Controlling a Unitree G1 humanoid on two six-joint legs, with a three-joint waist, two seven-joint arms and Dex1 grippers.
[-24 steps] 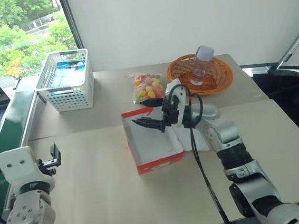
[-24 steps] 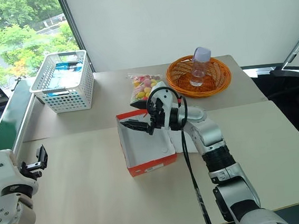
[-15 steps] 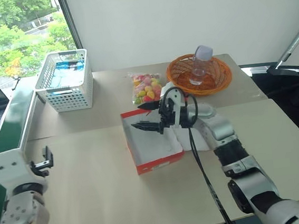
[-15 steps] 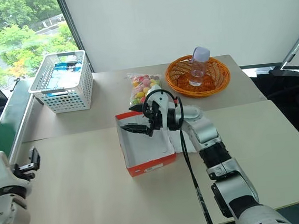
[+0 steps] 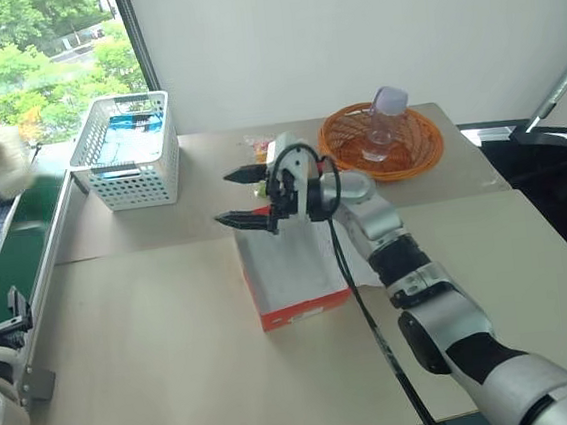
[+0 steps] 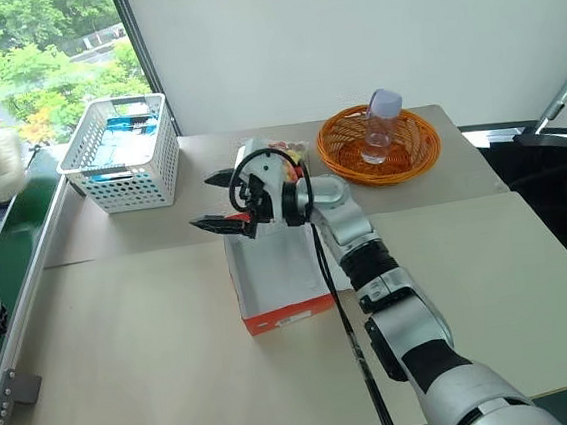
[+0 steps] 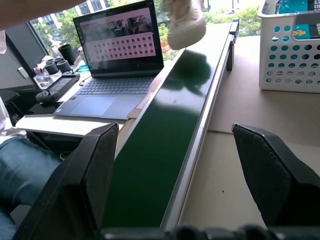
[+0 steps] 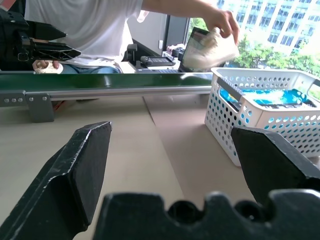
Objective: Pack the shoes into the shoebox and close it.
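Observation:
The red shoebox (image 5: 308, 311) lies open in the middle of the table, and its grey-white inside holds nothing. My right gripper (image 5: 224, 198) hovers open, level, over the box's far left corner and points left. At the far left, beyond the table, a person's hand holds one cream-white shoe (image 5: 0, 164) in the air above the green rail; this shoe (image 7: 185, 22) hangs ahead of my open left gripper (image 7: 175, 132). That left gripper (image 5: 10, 311) hovers at the table's left edge with nothing between its fingers.
A white lattice basket (image 5: 125, 152) stands at the back left. An orange wicker basket (image 5: 418, 149) holding a clear bottle (image 5: 383, 122) is at the back right. A candy bag (image 6: 293, 149) lies behind my right gripper. A green rail (image 5: 25, 237) and a laptop (image 7: 120, 50) border the left side.
My right gripper swung left from over the box to beyond its far left corner. The left gripper moved toward the left edge. A hand holding a shoe appeared at the far left.

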